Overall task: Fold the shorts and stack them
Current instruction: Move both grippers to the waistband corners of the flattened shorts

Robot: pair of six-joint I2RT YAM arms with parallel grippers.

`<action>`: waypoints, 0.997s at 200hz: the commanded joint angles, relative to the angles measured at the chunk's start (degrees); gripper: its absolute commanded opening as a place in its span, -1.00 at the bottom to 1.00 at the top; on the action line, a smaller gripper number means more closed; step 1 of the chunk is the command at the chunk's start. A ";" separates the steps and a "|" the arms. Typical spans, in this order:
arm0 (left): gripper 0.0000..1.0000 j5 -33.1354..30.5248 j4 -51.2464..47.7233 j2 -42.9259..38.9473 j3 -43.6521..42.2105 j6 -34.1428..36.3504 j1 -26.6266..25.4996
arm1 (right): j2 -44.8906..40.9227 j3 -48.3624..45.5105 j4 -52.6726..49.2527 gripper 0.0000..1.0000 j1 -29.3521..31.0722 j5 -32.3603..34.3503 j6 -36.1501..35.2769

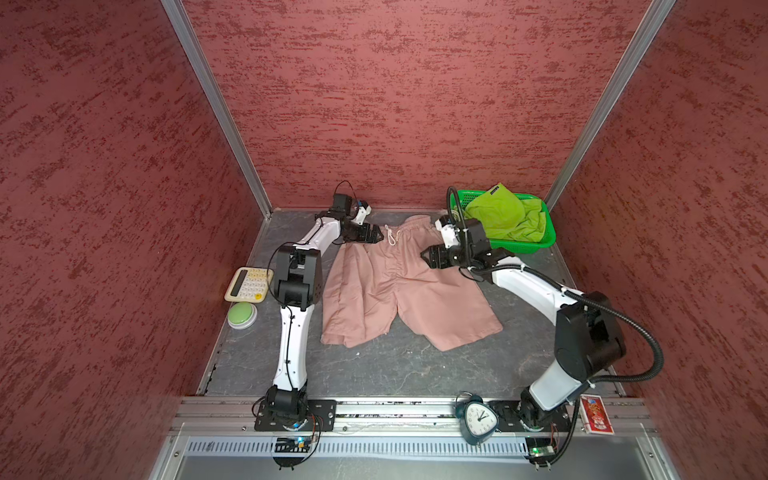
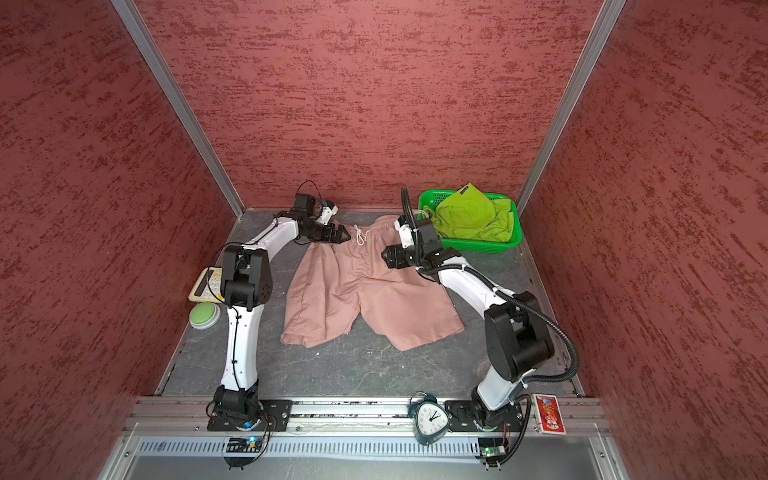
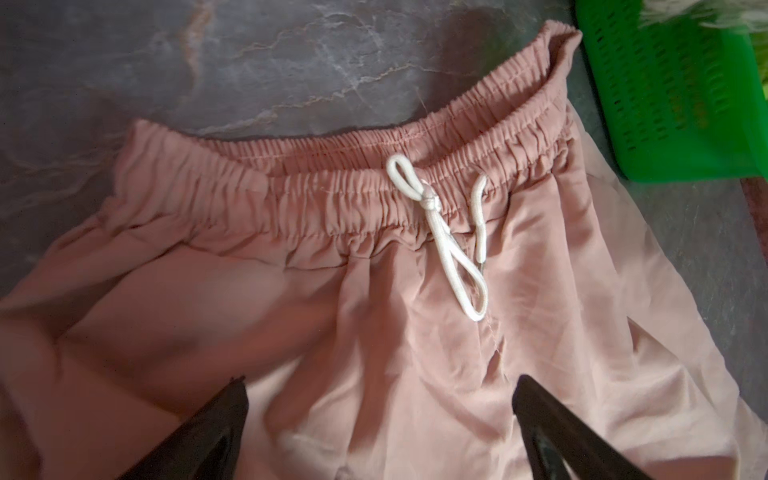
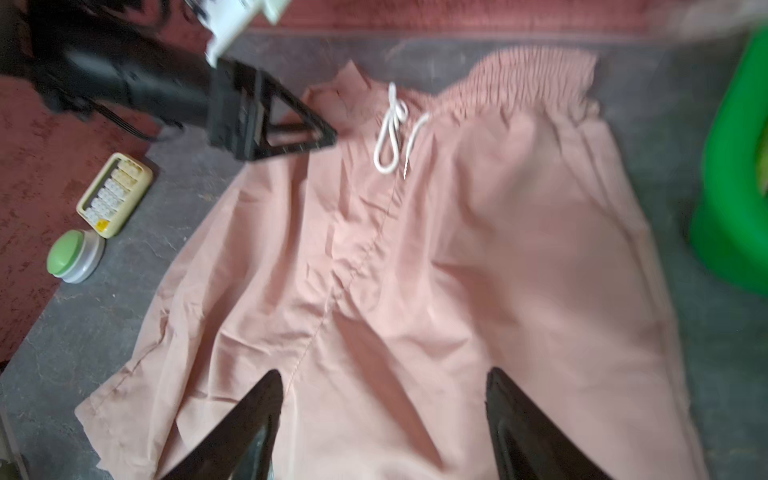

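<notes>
I see both pairs of jaws standing apart, nothing between them. My left gripper (image 1: 376, 237) hangs released over the waistband corner of the pink shorts (image 1: 399, 291), its tips pointing along the band toward the white drawstring (image 3: 449, 249), which lies just ahead of them in the left wrist view. From that wrist camera the two black fingers (image 3: 208, 428) are spread wide above the cloth; whether they touch it I cannot tell. My right gripper (image 1: 426, 254) is released too, over the opposite side of the shorts just below the waistband, tips pointing across toward the left gripper; in the right wrist view its fingers (image 4: 249, 428) frame bare pink fabric with nothing pinched. The pink shorts lie spread flat and unfolded on the grey table (image 1: 374, 365) between the two grippers, waistband on the far side, both legs running back toward the arm bases. The lime green shorts (image 1: 498, 216) sit bunched in the green basket (image 1: 536, 245), right behind the right gripper's wrist. Well off to the outer side of the left arm, a cream calculator (image 1: 249, 284) and a green push button (image 1: 242, 314) lie on the table, just beside each other. An alarm clock (image 1: 478, 417) and a red card box (image 1: 597, 414) sit at the right arm's base rail
</notes>
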 commanded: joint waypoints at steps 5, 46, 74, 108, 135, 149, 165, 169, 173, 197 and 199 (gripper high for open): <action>0.99 -1.59 -3.89 -2.71 -4.78 -5.88 2.05 | -1.19 -3.26 0.82 0.56 0.23 3.93 6.46; 0.99 4.15 6.02 -9.21 -21.21 -13.59 7.99 | 4.43 -4.12 2.01 0.56 0.23 4.90 11.01; 0.99 1.38 7.79 -14.75 -30.21 -15.18 10.62 | 11.90 -0.10 4.41 0.57 0.23 3.68 12.26; 0.99 0.02 13.32 -23.95 -41.62 -18.19 12.87 | 23.90 10.83 6.71 0.57 0.23 1.07 13.89; 0.99 -0.80 16.01 -29.70 -47.40 -19.56 13.22 | 33.31 22.25 8.74 0.57 0.13 -1.64 15.12; 0.99 -0.75 15.85 -32.25 -48.62 -19.79 13.33 | 37.38 30.31 7.84 0.57 0.22 -3.31 14.14; 0.99 -1.03 14.40 -35.32 -49.23 -19.66 13.50 | 39.36 38.03 6.23 0.57 0.27 -5.23 11.45; 0.99 -1.27 13.86 -36.13 -49.35 -19.73 13.57 | 39.21 39.39 5.73 0.57 0.35 -5.25 10.79; 0.99 -1.62 13.50 -37.01 -49.56 -19.81 13.63 | 38.89 40.52 5.09 0.57 0.39 -5.17 10.06; 0.99 -2.37 11.99 -42.43 -51.61 -20.94 14.35 | 32.18 39.68 1.70 0.57 0.35 -2.57 5.74; 0.99 -2.39 11.90 -42.87 -51.88 -21.04 14.44 | 31.39 38.97 1.60 0.57 0.39 -2.46 5.50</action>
